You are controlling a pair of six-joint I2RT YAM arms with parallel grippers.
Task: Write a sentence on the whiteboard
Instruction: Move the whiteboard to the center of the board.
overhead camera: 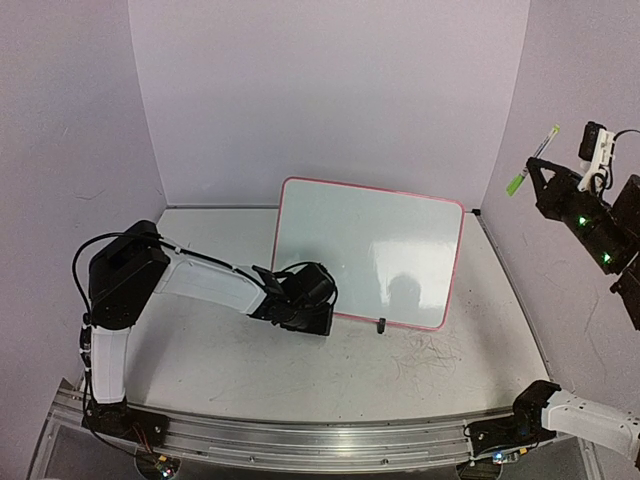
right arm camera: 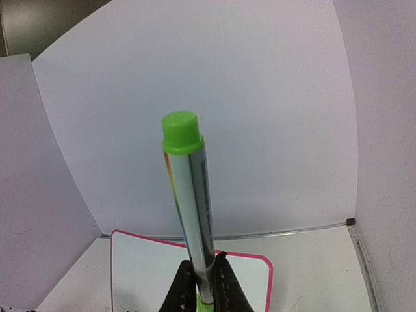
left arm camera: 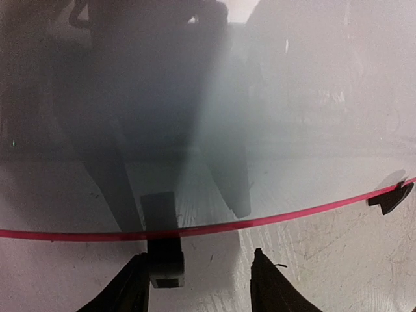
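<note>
Nearest me, the metal rail (overhead camera: 300,440) is running along the near edge of the scuffed table (overhead camera: 300,390), and both arm bases are sitting on it. My left arm (overhead camera: 200,280) is reaching low across the tabletop towards the middle.

The left claw (left arm camera: 198,257) is hovering at the bottom left of the whiteboard (overhead camera: 370,240), right at its red-pink rim. Through the wrist camera I am seeing its fingers standing spread. The board's left clip foot (left arm camera: 162,260) is lying between them, just beside the left finger (left arm camera: 133,289) and apart from the right one, so the claw is clamping nothing.

The right clip foot (overhead camera: 381,325) is resting on the table farther along the same edge. The whiteboard itself is standing on these two feet in the middle of the table, leaning back, with its white face reflecting the arm's shadow.

Off to the right, my right arm (overhead camera: 590,215) is hanging high beside the side wall, well apart from the board. The right claw (right arm camera: 207,273) is pressing together on a marker (right arm camera: 195,214), pinching its lower barrel. The marker is pointing up and back towards the wrist camera with its green cap (right arm camera: 180,133) on the lower end.

Behind everything, the pale lilac back wall (overhead camera: 330,90) is closing off the table.
</note>
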